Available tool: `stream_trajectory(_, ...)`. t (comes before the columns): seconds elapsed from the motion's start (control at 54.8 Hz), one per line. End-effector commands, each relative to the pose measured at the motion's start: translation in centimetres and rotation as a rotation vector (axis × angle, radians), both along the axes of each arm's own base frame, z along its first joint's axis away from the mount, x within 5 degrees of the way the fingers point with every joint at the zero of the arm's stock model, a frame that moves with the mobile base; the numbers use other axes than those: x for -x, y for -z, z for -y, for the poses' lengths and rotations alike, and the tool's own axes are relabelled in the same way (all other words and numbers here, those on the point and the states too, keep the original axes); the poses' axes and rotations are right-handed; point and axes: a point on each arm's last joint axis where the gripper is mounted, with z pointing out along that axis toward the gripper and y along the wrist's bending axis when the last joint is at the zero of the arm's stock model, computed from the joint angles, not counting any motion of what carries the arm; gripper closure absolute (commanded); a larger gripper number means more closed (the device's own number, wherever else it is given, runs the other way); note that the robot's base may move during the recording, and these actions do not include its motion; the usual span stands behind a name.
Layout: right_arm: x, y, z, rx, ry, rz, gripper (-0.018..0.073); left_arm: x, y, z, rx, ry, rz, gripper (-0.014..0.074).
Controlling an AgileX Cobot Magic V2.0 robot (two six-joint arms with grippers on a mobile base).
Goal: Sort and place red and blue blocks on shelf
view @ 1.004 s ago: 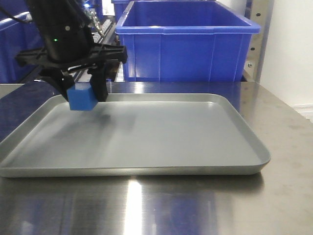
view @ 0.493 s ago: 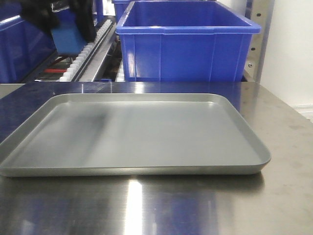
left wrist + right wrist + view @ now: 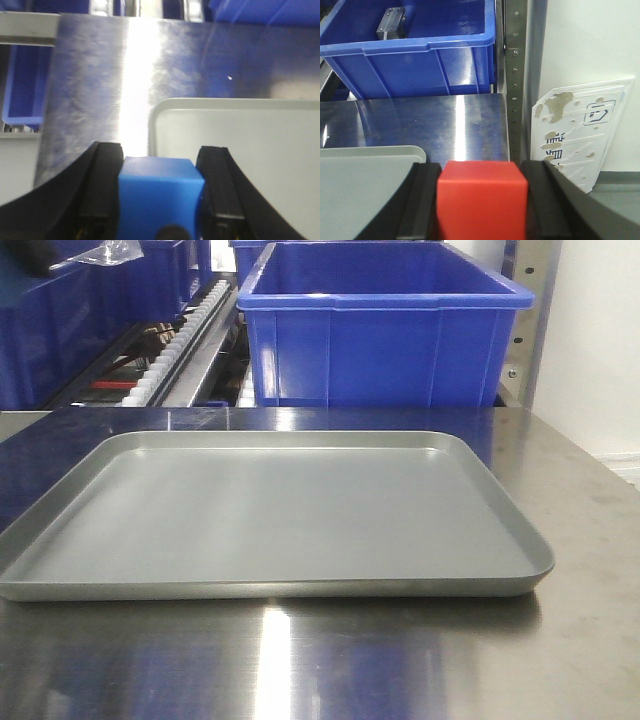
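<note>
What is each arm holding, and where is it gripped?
The left tool clamps the blue block by its two opposite side faces; the right tool holds the red block the same way.

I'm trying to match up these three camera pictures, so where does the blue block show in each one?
Front view: not in it.
Left wrist view: blue block at bottom centre, gripped by the left tool.
Right wrist view: not in it; the red block shows instead.
Shared landmark: the grey tray, a corner of it in both wrist views.
</note>
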Motion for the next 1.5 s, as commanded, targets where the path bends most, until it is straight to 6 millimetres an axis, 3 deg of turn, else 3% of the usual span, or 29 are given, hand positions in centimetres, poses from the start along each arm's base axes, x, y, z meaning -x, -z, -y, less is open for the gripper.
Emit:
stream_trajectory(0.0,0.0,-1.9,0.1,0.000,0.006,0.125,0.0501,2.1,-2.1,-1.6,0.063,-0.014,0.176,0.0517)
stream_trajectory(0.255,0.0,-1.9,0.1,0.000,0.006,0.125,0.0501,7.4,0.1,-6.4,0.080,-0.168,0.279,0.0517)
stream_trajectory(0.456,0.0,-1.9,0.1,0.000,0.006,0.125,0.0501,9.5,0.1,-7.9,0.074,-0.240,0.324,0.0517)
stream_trajectory(1.478,0.0,-1.9,0.1,0.000,0.006,0.125,0.0501,8.4,0.9,-7.0,-0.002,-0.148,0.292,0.0517)
